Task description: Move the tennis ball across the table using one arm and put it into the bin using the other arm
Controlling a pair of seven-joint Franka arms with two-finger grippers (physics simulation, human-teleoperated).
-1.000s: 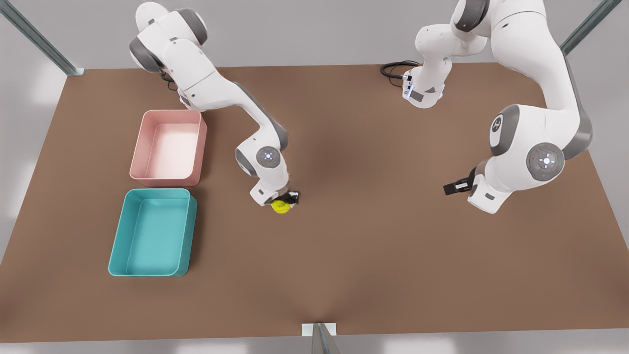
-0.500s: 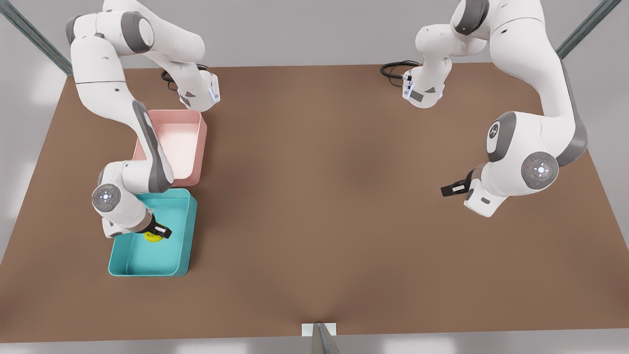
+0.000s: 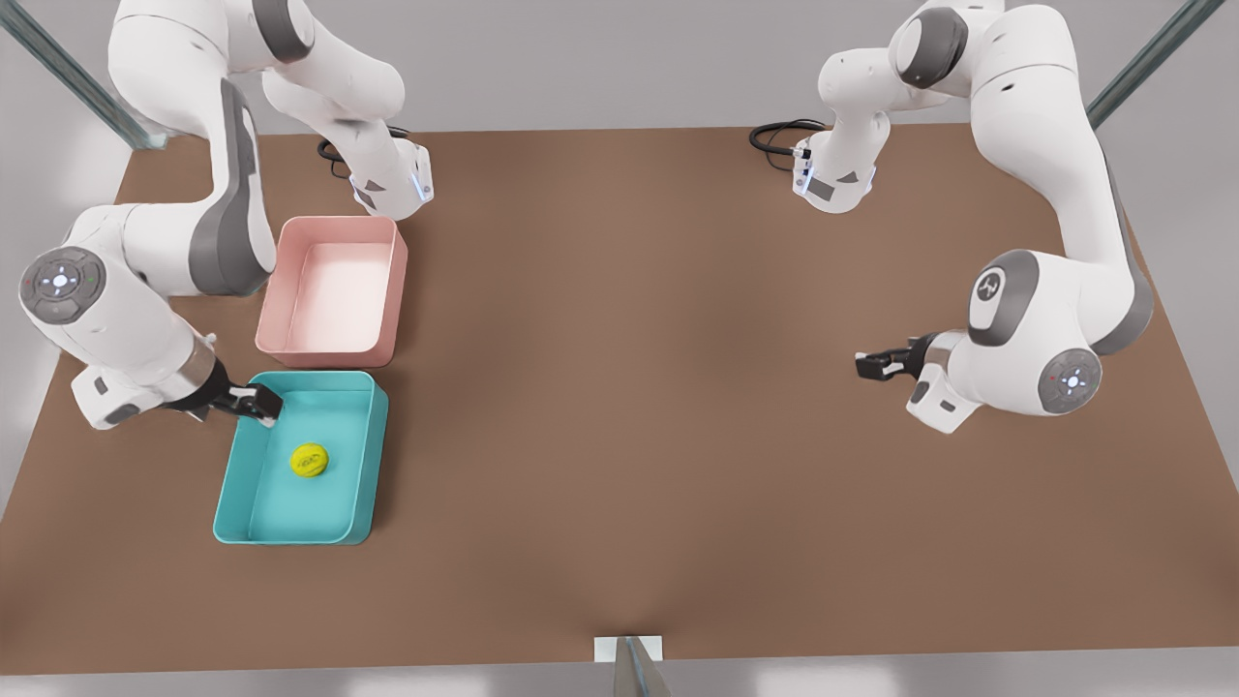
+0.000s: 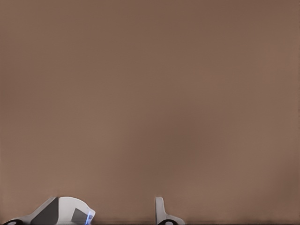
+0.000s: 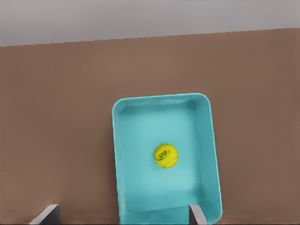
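The yellow-green tennis ball (image 3: 310, 460), dark logo up, lies in the teal bin (image 3: 232, 484). The right hand (image 3: 259, 405) gapes empty at the bin's upper-left rim; the left hand (image 3: 868, 363), mid-right over bare counter (image 3: 629, 387), seems parted.

Matte, plain brown tabletop (image 3: 678, 407), no grain showing. On it sits a smooth teal plastic tray (image 3: 370, 455) with a soft sheen, holding the fuzzy yellow-green tennis ball (image 3: 310, 460). The pink plastic tray (image 3: 392, 290) looks equally smooth.

place: simulated robot lab | cues: bare brown table (image 3: 678, 387), grey walls, metal frame struts (image 3: 68, 77)
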